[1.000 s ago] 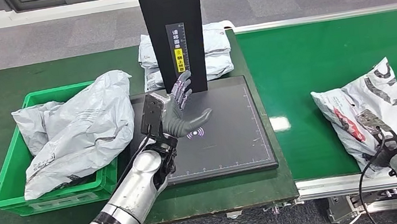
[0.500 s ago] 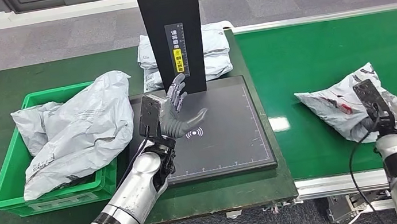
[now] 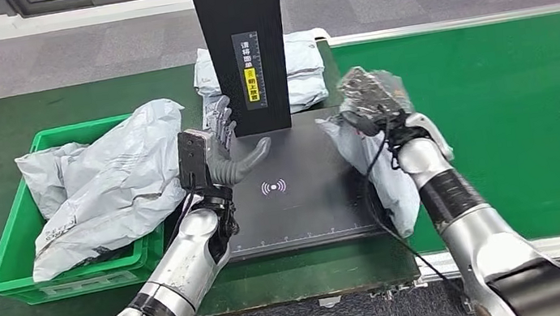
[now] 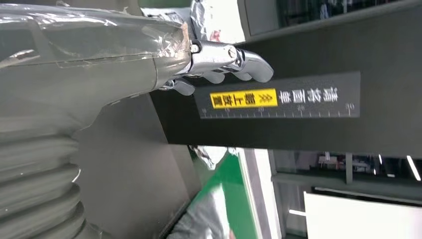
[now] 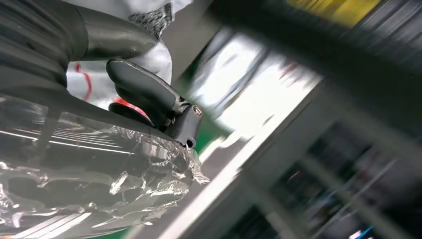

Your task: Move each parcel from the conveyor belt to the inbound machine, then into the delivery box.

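Parcel (image 3: 381, 173) is held up by the right hand (image 3: 367, 101) over the right edge of the inbound machine (image 3: 307, 203), hanging down past the platform's edge, beside the conveyor belt (image 3: 516, 110). In the right wrist view the dark fingers (image 5: 144, 89) are seen curled against grey wrap with red print; the background there is blurred. The left hand (image 3: 227, 153) is held empty over the platform's left part, fingers spread. The left wrist view adds the column's yellow label (image 4: 244, 98) close up. More parcels are seen in the delivery box (image 3: 31, 280) and behind the column (image 3: 241, 40).
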### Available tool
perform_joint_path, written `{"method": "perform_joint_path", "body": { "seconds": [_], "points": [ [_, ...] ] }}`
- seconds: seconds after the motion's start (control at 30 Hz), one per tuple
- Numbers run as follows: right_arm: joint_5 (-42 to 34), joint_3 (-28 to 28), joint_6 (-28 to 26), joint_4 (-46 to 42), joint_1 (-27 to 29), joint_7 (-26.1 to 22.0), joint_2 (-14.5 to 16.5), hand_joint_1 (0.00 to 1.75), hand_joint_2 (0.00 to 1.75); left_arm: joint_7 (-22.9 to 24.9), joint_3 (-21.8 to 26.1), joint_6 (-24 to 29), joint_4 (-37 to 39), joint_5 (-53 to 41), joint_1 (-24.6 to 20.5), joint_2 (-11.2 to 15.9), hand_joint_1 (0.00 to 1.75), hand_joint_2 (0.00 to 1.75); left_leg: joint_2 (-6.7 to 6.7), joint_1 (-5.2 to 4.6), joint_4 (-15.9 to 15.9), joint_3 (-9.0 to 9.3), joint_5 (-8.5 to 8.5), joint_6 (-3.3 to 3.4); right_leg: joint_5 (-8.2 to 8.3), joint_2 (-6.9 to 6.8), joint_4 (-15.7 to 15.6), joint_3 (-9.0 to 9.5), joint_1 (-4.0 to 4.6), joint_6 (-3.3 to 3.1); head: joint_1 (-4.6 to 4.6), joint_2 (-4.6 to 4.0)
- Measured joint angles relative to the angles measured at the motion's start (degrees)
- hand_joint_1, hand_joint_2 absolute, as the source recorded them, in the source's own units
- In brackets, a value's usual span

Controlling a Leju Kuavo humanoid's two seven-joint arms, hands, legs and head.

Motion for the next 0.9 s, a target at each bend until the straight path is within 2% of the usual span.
{"method": "perform_joint_path", "body": {
  "seconds": [0.13,0.3,0.67,0.9],
  "points": [
    [-2.9,4.6,2.4,0.0,-1.4,-0.1,2.4,1.75,1.75,-0.1,1.0,1.2,0.1,0.5,-0.2,0.0,0.0,1.75,-0.04,0.01,0.0,-0.04,0.01,0.0,0.0,-0.03,0.0,0.02,0.0,0.0,0.02,0.0],
    [-4.8,8.6,2.8,-0.5,-1.5,0.1,4.1,1.75,1.75,-0.3,2.2,2.1,-0.1,1.0,-0.3,-0.3,0.0,1.75,-0.05,-0.03,0.0,-0.04,0.0,0.01,0.0,-0.03,0.0,0.01,-0.04,0.0,0.01,0.0],
    [-5.4,10.3,3.0,-1.1,-1.6,0.5,4.7,1.75,1.75,-0.3,3.1,2.2,-0.2,0.9,-0.3,-0.5,0.0,1.75,-0.07,-0.02,0.0,-0.04,0.0,0.01,0.01,-0.06,0.0,0.02,-0.03,0.0,0.01,0.0],
    [-11.1,11.8,5.0,-2.6,-0.3,0.4,4.7,1.75,1.75,0.7,3.6,3.0,-1.1,0.2,-0.3,-0.6,0.0,1.75,-0.06,-0.02,0.0,-0.05,0.0,0.01,0.0,-0.04,0.0,0.0,-0.03,0.0,0.01,0.0]
  ]
}}
